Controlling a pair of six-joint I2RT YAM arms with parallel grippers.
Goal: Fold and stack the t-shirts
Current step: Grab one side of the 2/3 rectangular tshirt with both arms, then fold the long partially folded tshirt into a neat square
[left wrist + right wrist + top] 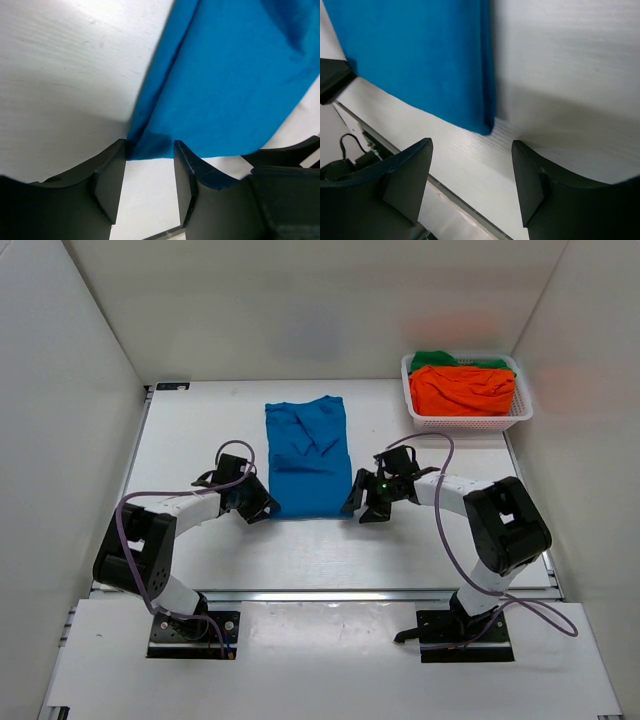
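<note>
A bright blue t-shirt (308,455) lies folded into a long strip in the middle of the table. My left gripper (256,508) sits at its near left corner, jaws open, the corner of the blue cloth (225,90) between the fingertips. My right gripper (362,510) is at the near right corner, also open, with the corner of the blue t-shirt (420,60) lying a little ahead of its fingers. An orange t-shirt (462,390) and a green t-shirt (440,360) are bunched in the basket.
A white mesh basket (470,422) stands at the back right by the wall. White walls close in the table on the left, right and back. The table's near edge (450,192) runs close under the right gripper.
</note>
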